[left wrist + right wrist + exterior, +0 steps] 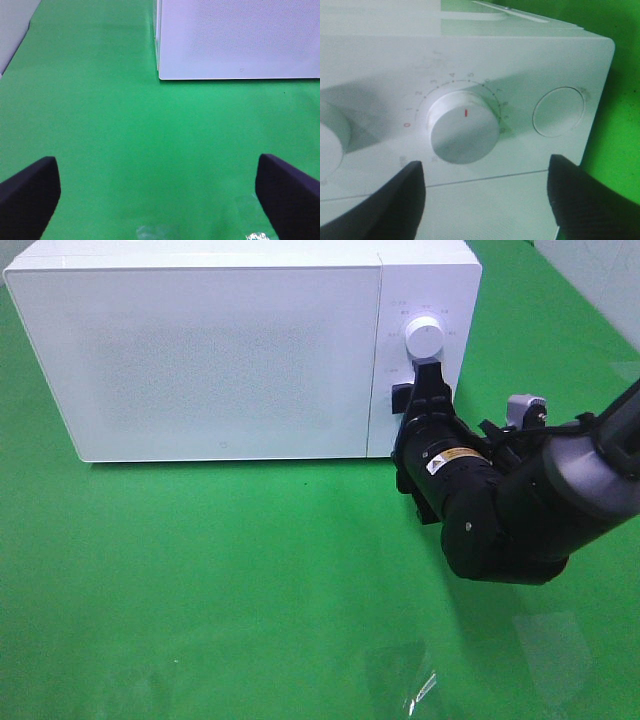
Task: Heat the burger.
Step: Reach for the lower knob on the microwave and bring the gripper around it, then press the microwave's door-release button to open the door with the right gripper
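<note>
Numerals 0 through 5 arc around the timer dial (464, 127) on the microwave (220, 350); higher figures blur.

There is one white microwave (220, 350) on one green counter (200, 580). Its door is shut. The microwave has two round knobs: one big knob (464, 127) with a red mark, and one more knob (330, 137) beside it. It has one round button (558, 112). There are two tools: one right tool (420, 390) and one left tool (160, 197).
</note>
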You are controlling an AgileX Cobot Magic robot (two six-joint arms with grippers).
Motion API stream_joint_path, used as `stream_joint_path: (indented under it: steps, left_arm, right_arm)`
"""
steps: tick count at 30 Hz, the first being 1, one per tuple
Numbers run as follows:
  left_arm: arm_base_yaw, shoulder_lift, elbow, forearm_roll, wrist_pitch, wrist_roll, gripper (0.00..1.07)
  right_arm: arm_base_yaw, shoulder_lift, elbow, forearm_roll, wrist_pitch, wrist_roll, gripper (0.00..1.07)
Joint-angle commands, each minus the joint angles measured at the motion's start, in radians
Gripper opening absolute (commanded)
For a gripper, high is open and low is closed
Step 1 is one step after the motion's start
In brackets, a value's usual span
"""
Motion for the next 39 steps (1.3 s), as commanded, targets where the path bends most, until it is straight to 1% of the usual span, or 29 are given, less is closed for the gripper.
stream_joint_path:
  steps: [1,6,7,10,11,12,13,14,16,19,20,21,22,23,24,26,27,28,29,30,31,32,33,34,35,36,37,38,39]
  left_arm:
    - [0.005,-0.020,0.003,-0.001,-0.008,0.002,0.98]
    - [0.005,-0.020,0.003,-0.001,-0.008,0.002,0.98]
    - [0.005,-0.020,0.003,-0.001,-0.008,0.002,0.98]
    - [0.005,-0.020,0.003,-0.001,-0.008,0.002,0.98]
    - [0.005,-0.020,0.003,-0.001,-0.008,0.002,0.98]
    - [0.005,-0.020,0.003,-0.001,-0.008,0.002,0.98]
    - [0.005,-0.020,0.003,-0.001,-0.008,0.002,0.98]
    - [0.005,-0.020,0.003,-0.001,-0.008,0.002,0.98]
    - [0.005,-0.020,0.003,-0.001,-0.008,0.002,0.98]
    - [0.005,-0.020,0.003,-0.001,-0.008,0.002,0.98]
    - [0.005,-0.020,0.003,-0.001,-0.008,0.002,0.98]
    - [0.005,-0.020,0.003,-0.001,-0.008,0.002,0.98]
    - [0.005,-0.020,0.003,-0.001,-0.008,0.002,0.98]
    - [0.005,-0.020,0.003,-0.001,-0.008,0.002,0.98]
    - [0.005,-0.020,0.003,-0.001,-0.008,0.002,0.98]
    - [0.005,-0.020,0.003,-0.001,-0.008,0.002,0.98]
    - [0.005,-0.020,0.003,-0.001,-0.008,0.002,0.98]
    - [0.005,-0.020,0.003,-0.001,-0.008,0.002,0.98]
    - [0.005,-0.020,0.003,-0.001,-0.008,0.002,0.98]
    - [0.005,-0.020,0.003,-0.001,-0.008,0.002,0.98]
    - [0.005,-0.020,0.003,-0.001,-0.008,0.002,0.98]
    - [0.005,-0.020,0.003,-0.001,-0.008,0.002,0.98]
    - [0.005,-0.020,0.003,-0.001,-0.008,0.002,0.98]
    - [0.005,-0.020,0.003,-0.001,-0.008,0.002,0.98]
    - [0.005,-0.020,0.003,-0.001,-0.008,0.002,0.98]
    - [0.005,-0.020,0.003,-0.001,-0.008,0.002,0.98]
    - [0.005,-0.020,0.003,-0.001,-0.008,0.002,0.98]
    - [0.005,-0.020,0.003,-0.001,-0.008,0.002,0.98]
    - [0.005,-0.020,0.003,-0.001,-0.008,0.002,0.98]
  right_arm:
    - [0.015,-0.073,0.047,-0.021,0.053,-0.087,0.67]
    - [0.015,-0.154,0.093,-0.044,0.124,-0.207,0.67]
    - [0.015,-0.201,0.108,-0.044,0.183,-0.282,0.67]
    - [0.014,-0.219,0.110,-0.044,0.214,-0.327,0.67]
    - [0.006,-0.265,0.114,-0.047,0.283,-0.419,0.67]
    - [0.006,-0.265,0.114,-0.047,0.283,-0.419,0.67]
    - [-0.011,-0.302,0.114,-0.066,0.352,-0.512,0.67]
    - [-0.011,-0.302,0.114,-0.066,0.352,-0.512,0.67]
    - [-0.054,-0.372,0.114,-0.133,0.481,-0.653,0.67]
    - [-0.075,-0.402,0.114,-0.173,0.537,-0.716,0.68]
    - [-0.099,-0.434,0.114,-0.196,0.584,-0.780,0.69]
    - [-0.099,-0.434,0.114,-0.196,0.584,-0.780,0.69]
    - [-0.121,-0.461,0.113,-0.225,0.640,-0.852,0.72]
    - [-0.121,-0.461,0.113,-0.225,0.640,-0.852,0.72]
    - [-0.142,-0.481,0.102,-0.247,0.706,-0.909,0.75]
    - [-0.152,-0.489,0.095,-0.265,0.751,-0.935,0.77]
    - [-0.179,-0.508,0.076,-0.301,0.844,-0.981,0.80]
    - [-0.179,-0.508,0.076,-0.301,0.844,-0.981,0.80]
    - [-0.209,-0.528,0.055,-0.340,0.926,-1.013,0.80]
    - [-0.209,-0.528,0.055,-0.340,0.926,-1.013,0.80]
    - [-0.231,-0.545,0.033,-0.386,0.999,-1.034,0.80]
    - [-0.231,-0.545,0.033,-0.386,0.999,-1.034,0.80]
    - [-0.253,-0.562,0.004,-0.429,1.076,-1.049,0.79]
    - [-0.253,-0.562,0.004,-0.429,1.076,-1.049,0.79]
    - [-0.275,-0.583,-0.032,-0.501,1.193,-1.062,0.79]
    - [-0.275,-0.583,-0.032,-0.501,1.193,-1.062,0.79]
    - [-0.281,-0.597,-0.067,-0.561,1.283,-1.065,0.79]
    - [-0.281,-0.597,-0.067,-0.561,1.283,-1.065,0.79]
    - [-0.284,-0.619,-0.108,-0.639,1.395,-1.065,0.78]
